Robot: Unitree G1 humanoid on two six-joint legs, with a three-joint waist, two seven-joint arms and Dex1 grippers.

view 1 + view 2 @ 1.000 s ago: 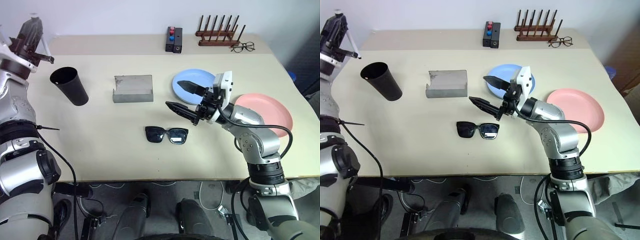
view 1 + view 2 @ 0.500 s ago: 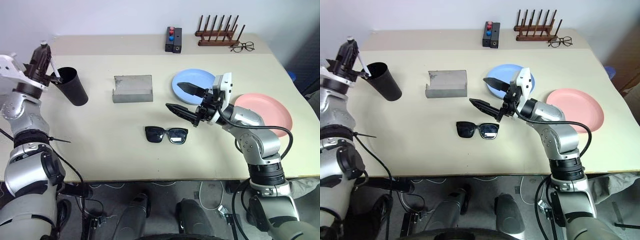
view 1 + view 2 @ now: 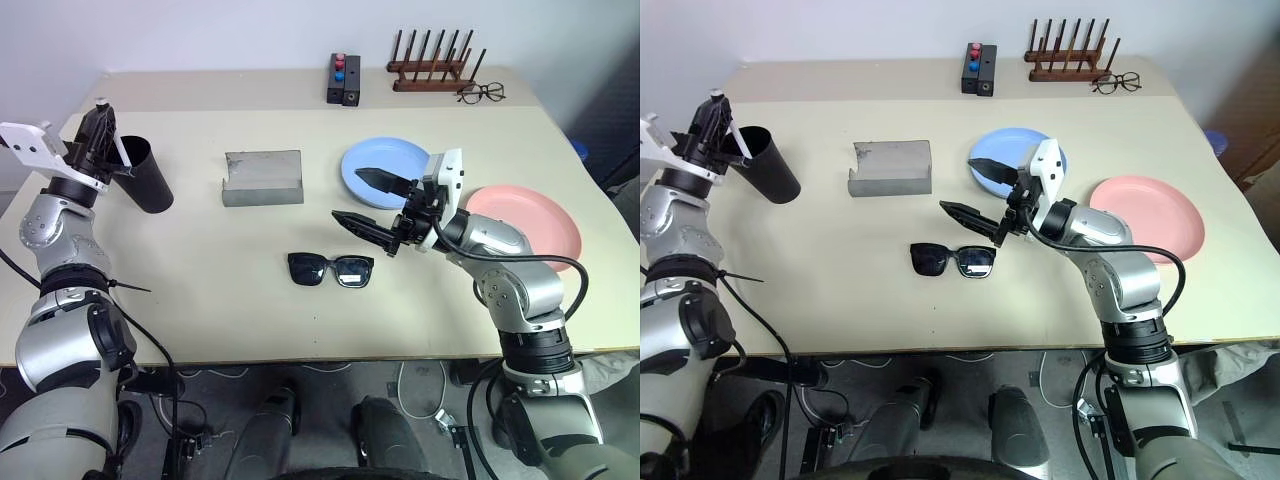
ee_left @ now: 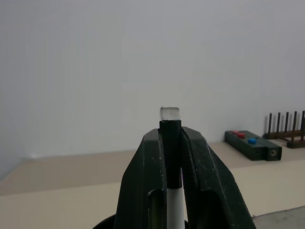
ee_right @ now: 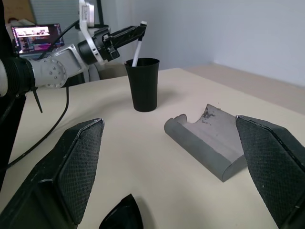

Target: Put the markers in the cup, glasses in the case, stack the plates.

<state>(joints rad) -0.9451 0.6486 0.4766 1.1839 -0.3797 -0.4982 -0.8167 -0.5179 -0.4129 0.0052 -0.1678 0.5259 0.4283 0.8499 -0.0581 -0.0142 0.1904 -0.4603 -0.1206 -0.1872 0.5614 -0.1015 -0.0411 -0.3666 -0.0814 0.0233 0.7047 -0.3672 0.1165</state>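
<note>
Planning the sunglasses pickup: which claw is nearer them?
Right. The right claw hovers just past the sunglasses, by the blue plate; the left claw is far off at the cup.

Light even and bright, diffuse, apparently from overhead. Shadows soft and short: a faint one under the sunglasses (image 3: 331, 270), another along the base of the grey case (image 3: 263, 178). Mild sheen on the blue plate (image 3: 385, 160) and pink plate (image 3: 530, 220); no hard glare. Head views sharp across the table (image 3: 200, 290), slight bowing at the edges. Left wrist view: wall flat grey, near fingers slightly soft. Right wrist view: near fingers blurred, cup (image 5: 144, 83) crisp.
</note>
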